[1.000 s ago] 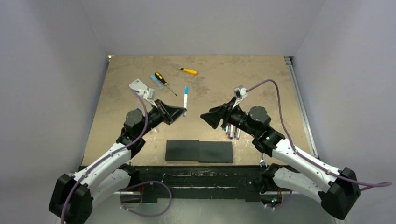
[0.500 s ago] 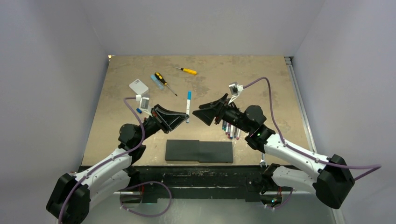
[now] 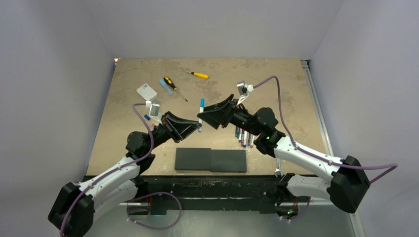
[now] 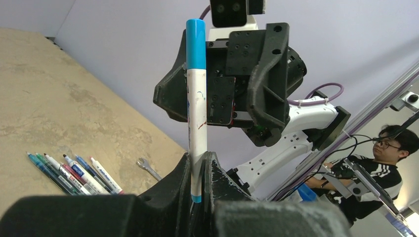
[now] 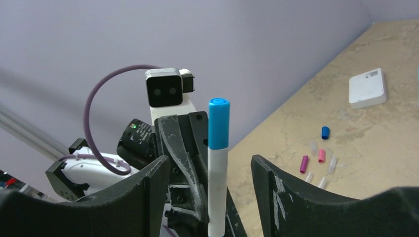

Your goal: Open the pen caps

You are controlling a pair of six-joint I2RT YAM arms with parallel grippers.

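The left gripper (image 4: 197, 165) is clamped low on the white-barrelled marker pen (image 4: 198, 118), and the right gripper (image 5: 210, 165) stands with jaws apart either side of its barrel, below the light blue plastic cap (image 5: 218, 123), so closing off-centre could tilt the pen or pull the barrel free.

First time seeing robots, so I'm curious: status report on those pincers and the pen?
Left pincer shut on pen. Right pincer open, flanking it. Light blue cap on. Nothing in the way.

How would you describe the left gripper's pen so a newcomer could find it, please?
Above the middle of the tan table, the left gripper pinches a white-barrelled pen. Unlike the pens lying flat to its right, it is held aloft, with a light blue cap.
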